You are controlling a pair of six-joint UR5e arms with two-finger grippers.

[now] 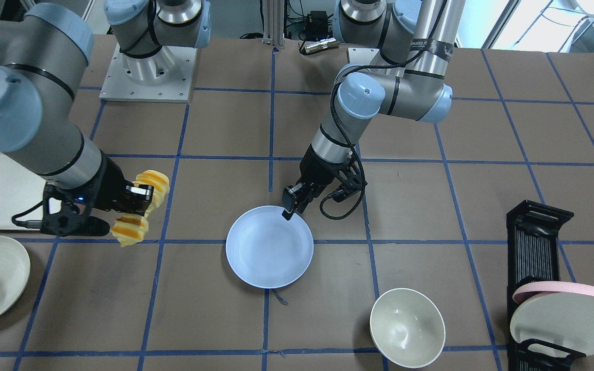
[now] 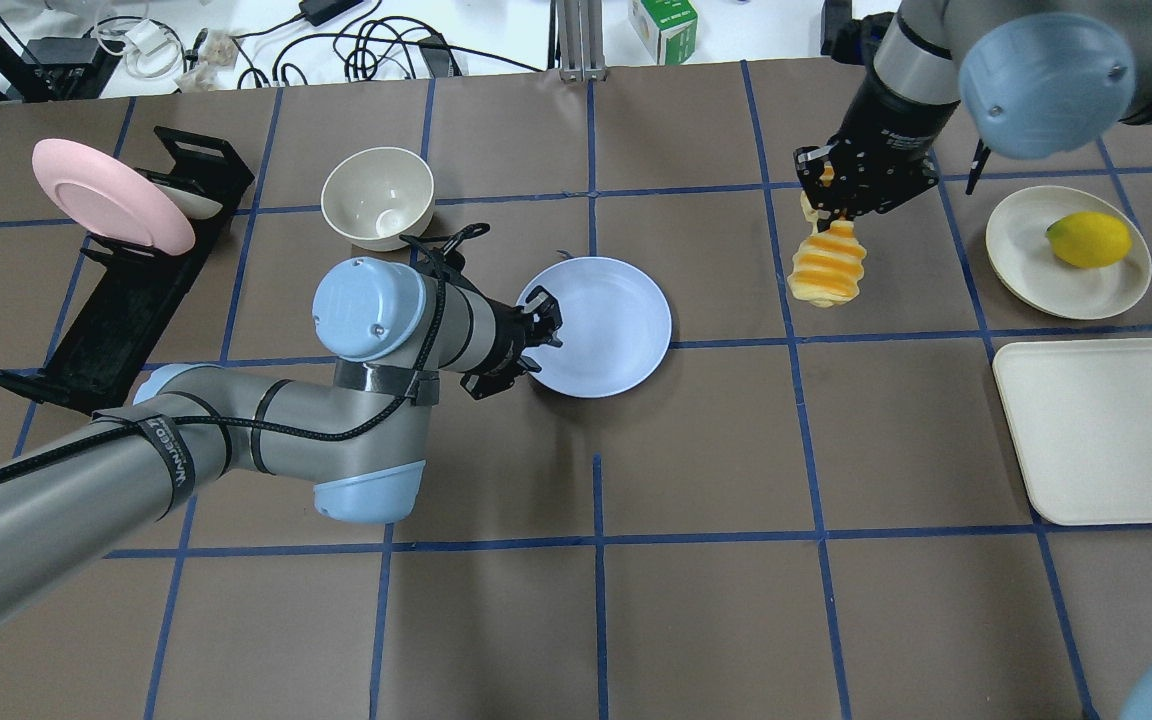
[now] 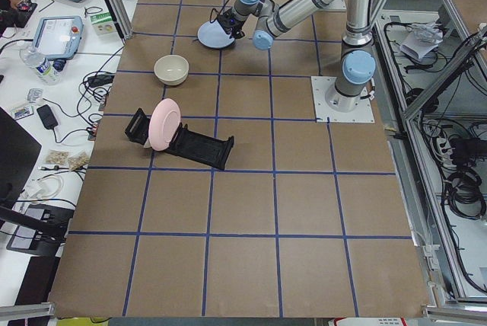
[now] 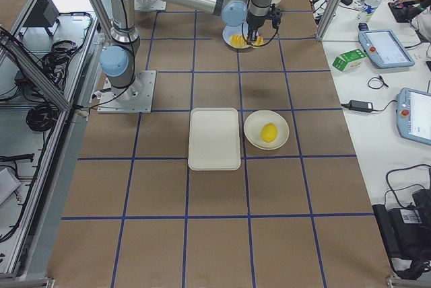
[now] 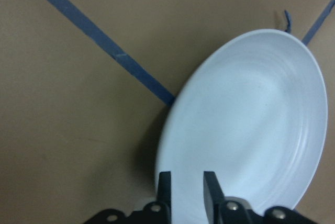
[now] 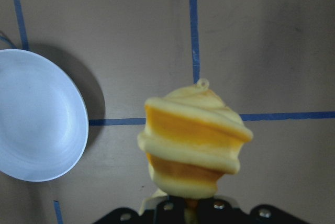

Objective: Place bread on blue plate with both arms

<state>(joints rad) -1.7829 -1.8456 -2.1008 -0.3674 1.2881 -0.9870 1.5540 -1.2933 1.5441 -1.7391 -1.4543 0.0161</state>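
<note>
The blue plate (image 2: 601, 325) lies near the table's middle and also shows in the front view (image 1: 269, 246). My left gripper (image 2: 541, 335) is opening over the plate's near-left rim. In the left wrist view its two fingers (image 5: 165, 185) stand apart over the plate's (image 5: 246, 124) edge, which looks slightly raised with a shadow under it. My right gripper (image 2: 836, 200) is shut on the bread (image 2: 829, 265), which hangs above the table to the plate's right. The bread is a ridged, golden-orange and cream loaf (image 6: 193, 145). In the front view it bends around the gripper (image 1: 139, 203).
A cream bowl (image 2: 378, 197) stands behind the plate on the left. A black rack (image 2: 116, 300) holds a pink plate (image 2: 111, 195) at far left. A cream plate (image 2: 1026, 265) with a yellow fruit (image 2: 1088, 240) and a cream tray (image 2: 1106, 430) are at right.
</note>
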